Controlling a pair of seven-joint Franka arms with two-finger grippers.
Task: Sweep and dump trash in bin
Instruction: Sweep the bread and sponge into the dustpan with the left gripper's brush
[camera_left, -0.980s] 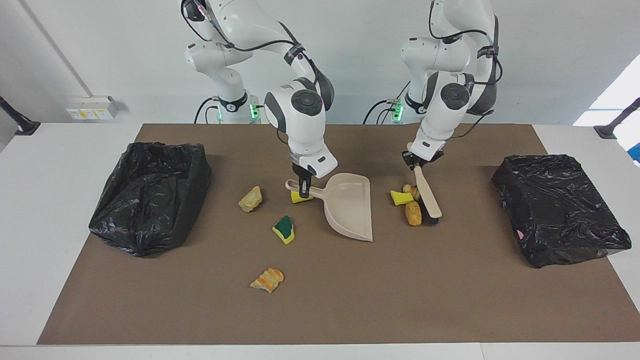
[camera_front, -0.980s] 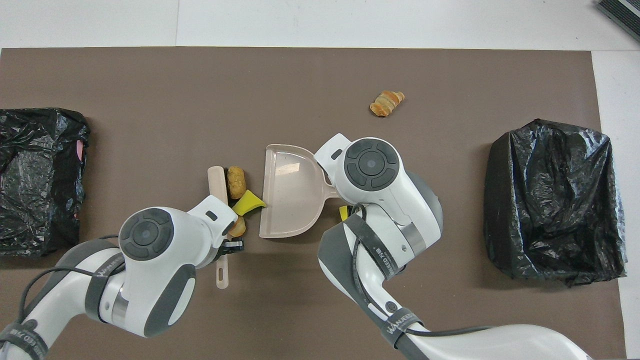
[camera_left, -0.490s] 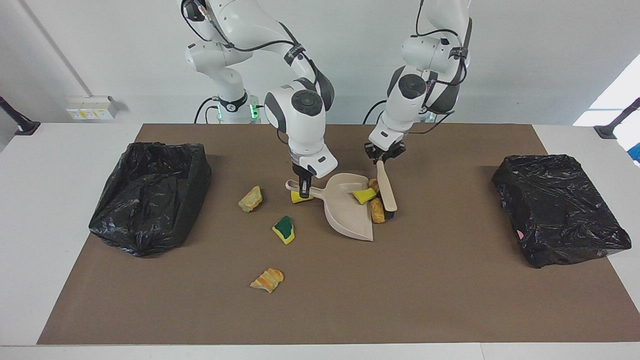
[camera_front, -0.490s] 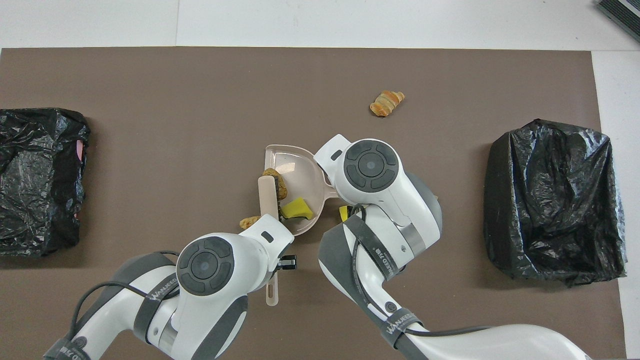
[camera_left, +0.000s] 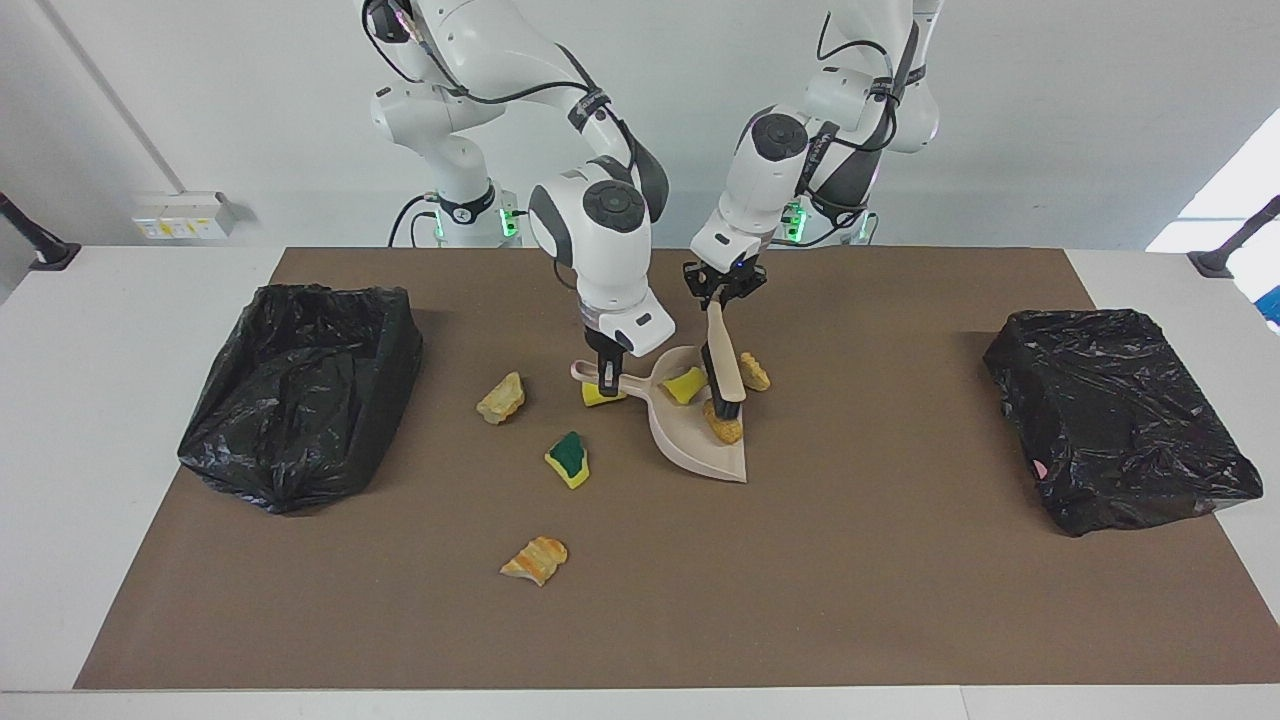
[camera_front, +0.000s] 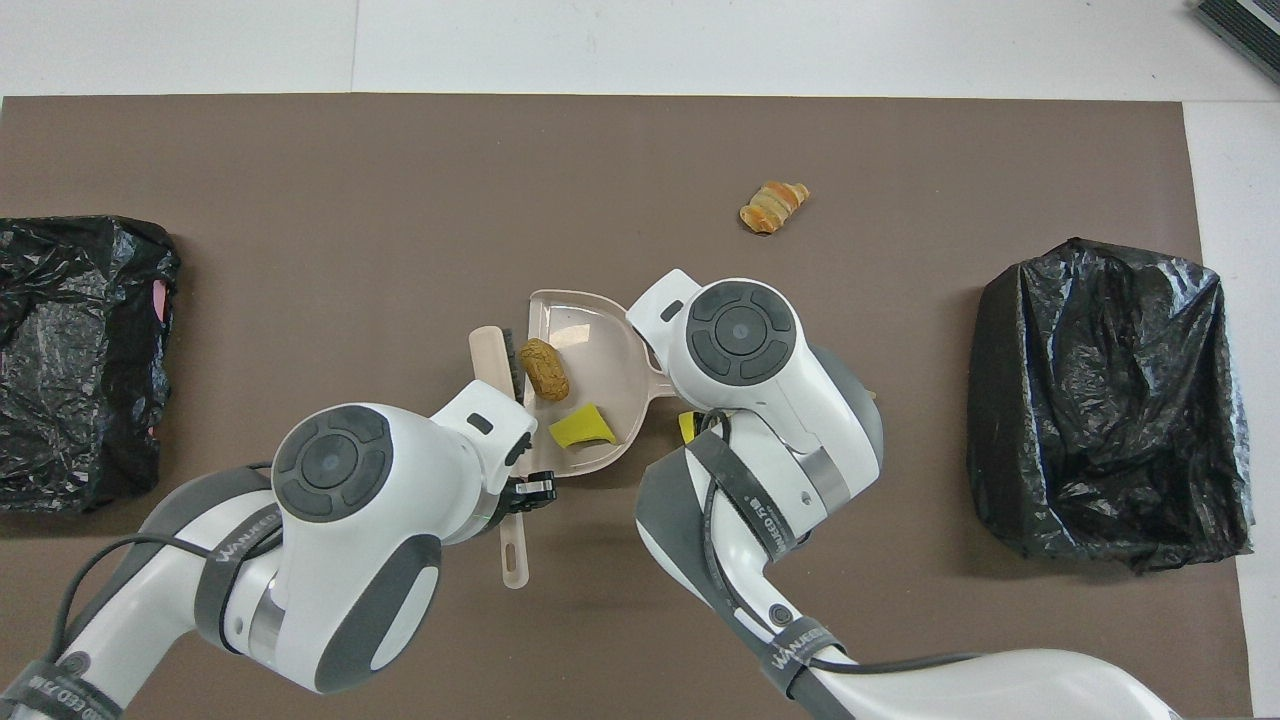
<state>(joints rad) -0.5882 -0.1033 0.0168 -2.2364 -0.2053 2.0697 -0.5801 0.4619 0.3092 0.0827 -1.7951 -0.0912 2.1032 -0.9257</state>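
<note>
My right gripper (camera_left: 608, 376) is shut on the handle of the beige dustpan (camera_left: 690, 440), which rests on the mat. My left gripper (camera_left: 722, 292) is shut on the brush (camera_left: 722, 360) handle, the bristles lifted above the pan's mouth. In the pan lie a yellow sponge bit (camera_left: 685, 385) and a tan chunk (camera_left: 722, 426); from overhead the chunk (camera_front: 543, 367) lies beside the brush (camera_front: 490, 350). Another tan chunk (camera_left: 755, 372) sits on the mat just outside the pan, toward the left arm's end. A yellow bit (camera_left: 600, 396) lies under the pan's handle.
Loose on the mat toward the right arm's end are a tan chunk (camera_left: 500, 398), a yellow-and-green sponge (camera_left: 568, 458) and an orange-striped piece (camera_left: 534, 559). Black-bagged bins stand at the right arm's end (camera_left: 300, 390) and the left arm's end (camera_left: 1115, 415).
The left gripper swept the brush toward the dustpan, pushing the yellow bit and one tan chunk into it. One small tan chunk stayed outside. The right gripper held the pan still.
</note>
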